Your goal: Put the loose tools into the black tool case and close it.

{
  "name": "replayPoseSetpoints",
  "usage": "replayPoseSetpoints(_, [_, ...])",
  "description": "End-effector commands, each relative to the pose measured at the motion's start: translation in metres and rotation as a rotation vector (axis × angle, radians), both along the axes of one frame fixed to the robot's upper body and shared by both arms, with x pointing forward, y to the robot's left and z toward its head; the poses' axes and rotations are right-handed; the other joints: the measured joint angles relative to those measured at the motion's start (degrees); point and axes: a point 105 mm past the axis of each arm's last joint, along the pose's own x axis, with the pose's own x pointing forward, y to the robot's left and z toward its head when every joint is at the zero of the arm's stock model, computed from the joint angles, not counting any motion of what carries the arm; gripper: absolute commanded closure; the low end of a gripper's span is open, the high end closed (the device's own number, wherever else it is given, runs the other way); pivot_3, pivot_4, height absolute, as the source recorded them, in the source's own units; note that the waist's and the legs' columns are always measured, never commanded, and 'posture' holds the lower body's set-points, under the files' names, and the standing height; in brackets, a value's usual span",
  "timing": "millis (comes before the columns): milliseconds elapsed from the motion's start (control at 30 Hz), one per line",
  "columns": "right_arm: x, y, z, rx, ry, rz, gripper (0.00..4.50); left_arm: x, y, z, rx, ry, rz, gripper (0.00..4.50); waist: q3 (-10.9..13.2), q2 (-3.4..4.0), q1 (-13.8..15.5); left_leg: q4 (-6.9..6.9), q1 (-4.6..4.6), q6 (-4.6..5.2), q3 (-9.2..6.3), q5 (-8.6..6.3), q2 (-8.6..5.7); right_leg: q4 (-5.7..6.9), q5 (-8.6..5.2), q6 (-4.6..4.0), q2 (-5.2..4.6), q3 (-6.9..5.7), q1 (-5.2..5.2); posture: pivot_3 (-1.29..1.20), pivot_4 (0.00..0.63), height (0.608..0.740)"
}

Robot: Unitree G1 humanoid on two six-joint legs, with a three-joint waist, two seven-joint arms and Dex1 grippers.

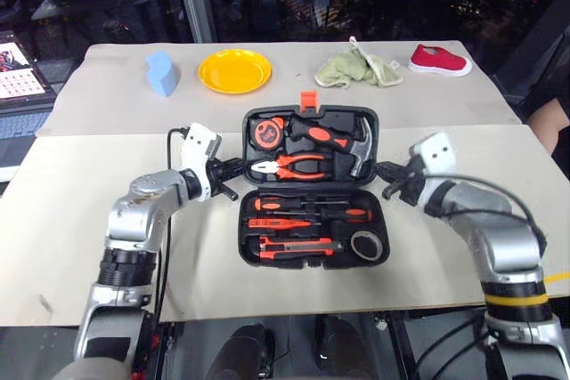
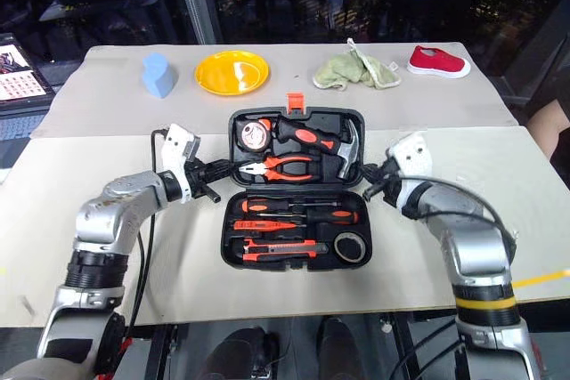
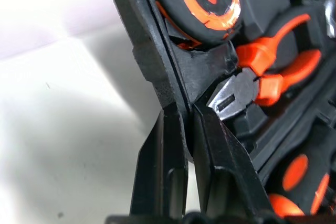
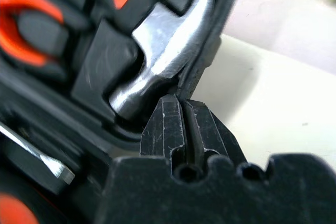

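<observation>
Near half of case: the black tool case (image 1: 313, 182) is lying open on the beige table (image 1: 107, 246); this half is holding the two screwdrivers (image 1: 307, 209), the slim tester screwdriver (image 1: 280, 223), the utility knife (image 1: 298, 246) and the grey tape roll (image 1: 366, 245), each sitting in a recess.
Left gripper: the left gripper (image 1: 233, 169) is reaching in level at the case's left edge, at the far half; its fingers (image 3: 165, 166) are nearly pressed together and pinching the rim of that half.
Right gripper: the right gripper (image 1: 385, 173) is mirroring it at the case's right edge; its fingers (image 4: 169, 129) are squeezed together, their tips touching the rim beside the hammer head.
Far half of case: it is carrying a tape measure (image 1: 267, 133), pliers (image 1: 289, 166) and a hammer (image 1: 343, 141), with the orange latch (image 1: 308, 101) standing at its far edge.
Back of table: a blue object (image 1: 161, 73), a yellow plate (image 1: 234, 70), a green cloth (image 1: 356, 68) and a red shoe (image 1: 438, 60) are sitting in a row, well apart from the case.
</observation>
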Motion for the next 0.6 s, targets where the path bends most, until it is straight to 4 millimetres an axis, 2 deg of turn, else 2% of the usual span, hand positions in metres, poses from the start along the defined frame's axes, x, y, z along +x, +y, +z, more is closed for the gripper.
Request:
replayPoseSetpoints(33, [-0.016,0.022,0.026,-0.075,-0.254,0.112,4.5,-0.01,-0.017,0.035,0.03,-0.272,-0.042,4.49,0.0,0.0,0.0,0.0,0.08,-0.04,0.04,0.02,0.0,0.01,0.0,0.0,0.0,0.04,0.03,0.0,0.15,0.74])
replayPoseSetpoints(133, [-0.023,0.017,0.024,-0.094,-0.301,0.11,4.5,-0.013,-0.01,0.03,0.057,-0.313,-0.013,4.49,0.0,0.0,0.0,-0.03,0.37,-0.07,0.04,0.03,0.04,0.06,-0.01,-0.03,0.04,0.1,0.27,0.0,0.15,0.74])
replayPoseSetpoints(267, [-0.033,0.009,0.019,-0.22,-0.399,0.115,4.5,-0.015,-0.001,0.023,0.075,-0.337,0.038,4.49,0.0,0.0,-0.1,-0.02,0.42,-0.05,0.07,0.03,0.06,0.06,-0.01,-0.03,0.08,0.14,0.31,0.0,0.15,0.74])
replayPoseSetpoints(467, [-0.019,-0.008,0.043,-0.267,-0.528,0.027,4.5,-0.006,-0.008,0.032,0.046,-0.362,0.039,4.49,0.0,-0.01,-0.1,0.01,0.44,-0.03,0.09,0.02,0.06,0.07,-0.01,-0.03,0.08,0.14,0.35,0.0,0.15,0.74])
replayPoseSetpoints(600, [-0.012,-0.009,0.041,-0.324,-0.562,0.036,4.5,-0.001,-0.011,0.034,0.043,-0.378,0.029,4.49,0.0,-0.01,0.1,0.06,0.45,0.0,0.08,0.04,0.06,0.07,-0.01,-0.03,0.08,0.11,0.4,0.0,0.15,0.74])
